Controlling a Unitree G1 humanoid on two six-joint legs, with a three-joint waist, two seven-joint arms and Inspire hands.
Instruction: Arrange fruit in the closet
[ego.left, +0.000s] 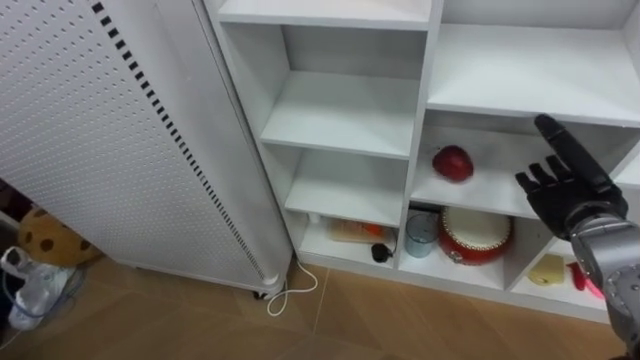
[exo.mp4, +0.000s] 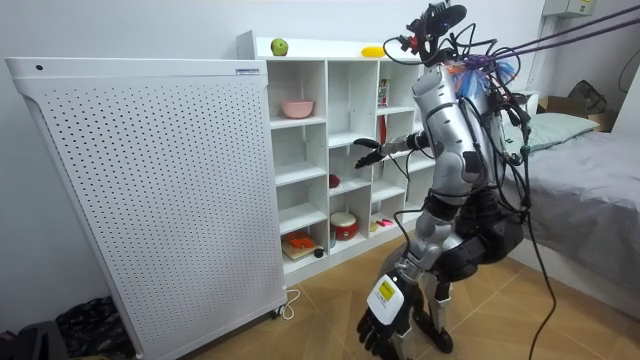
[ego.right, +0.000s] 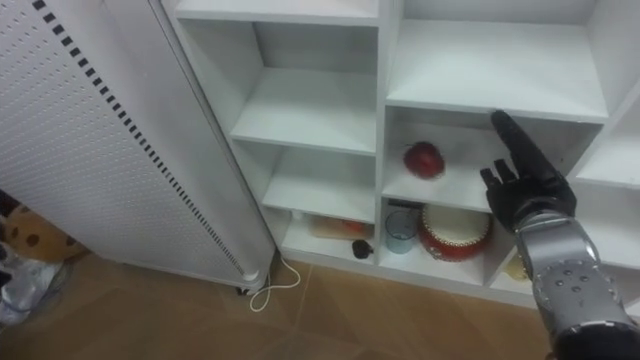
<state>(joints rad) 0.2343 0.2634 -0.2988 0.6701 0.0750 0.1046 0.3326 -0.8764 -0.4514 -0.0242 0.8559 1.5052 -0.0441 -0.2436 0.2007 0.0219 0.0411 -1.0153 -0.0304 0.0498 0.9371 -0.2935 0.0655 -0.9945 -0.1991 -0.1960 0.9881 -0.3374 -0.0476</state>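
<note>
The red apple (ego.left: 453, 162) looks put away on a closet shelf (ego.left: 440, 193), so the right robot hand (ego.left: 566, 192), loose and empty beside the apple, should probably back out without bumping it.

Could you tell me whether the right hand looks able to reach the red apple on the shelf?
Probably yes: the right hand hovers empty before the shelf, the red apple just to its left, nothing between them.
</note>
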